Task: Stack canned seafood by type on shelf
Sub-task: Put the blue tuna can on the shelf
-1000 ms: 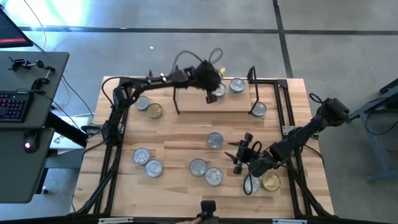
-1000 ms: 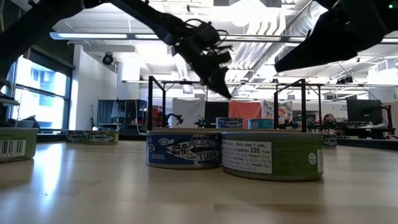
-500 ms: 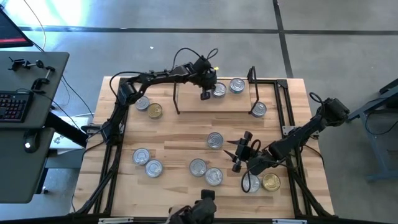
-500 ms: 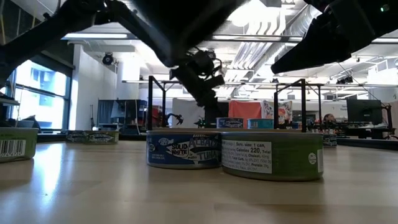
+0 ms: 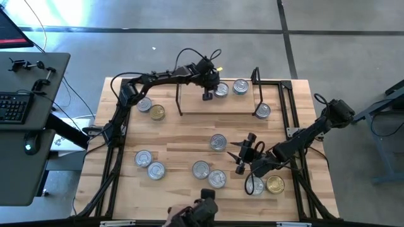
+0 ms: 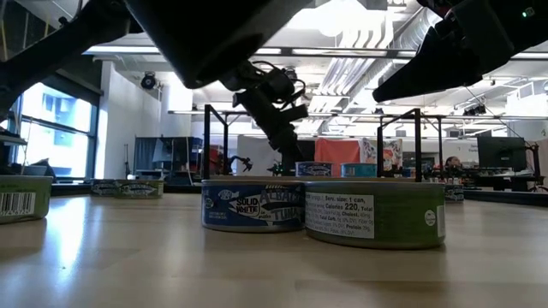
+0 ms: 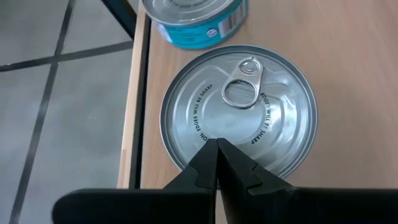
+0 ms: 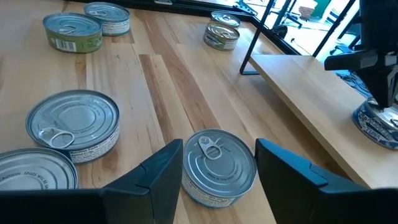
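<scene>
Left claw [image 7: 217,149] shut over shelf tin [image 7: 239,109], right claw [image 8: 219,163] spread

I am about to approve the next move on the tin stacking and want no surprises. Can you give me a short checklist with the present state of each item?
1. Left gripper shut, holding nothing, over the silver-lidded round tin on the light wooden shelf board: ok.
2. That tin sits fully on the board, near its edge, beside the teal-labelled tin: ok.
3. Right gripper open, its fingers in the air, short of a silver pull-tab tin on the table: ok.
4. That tin stands apart from its neighbour tins: ok.
5. Whether the right fingers reach low enough to grip: no.
</scene>
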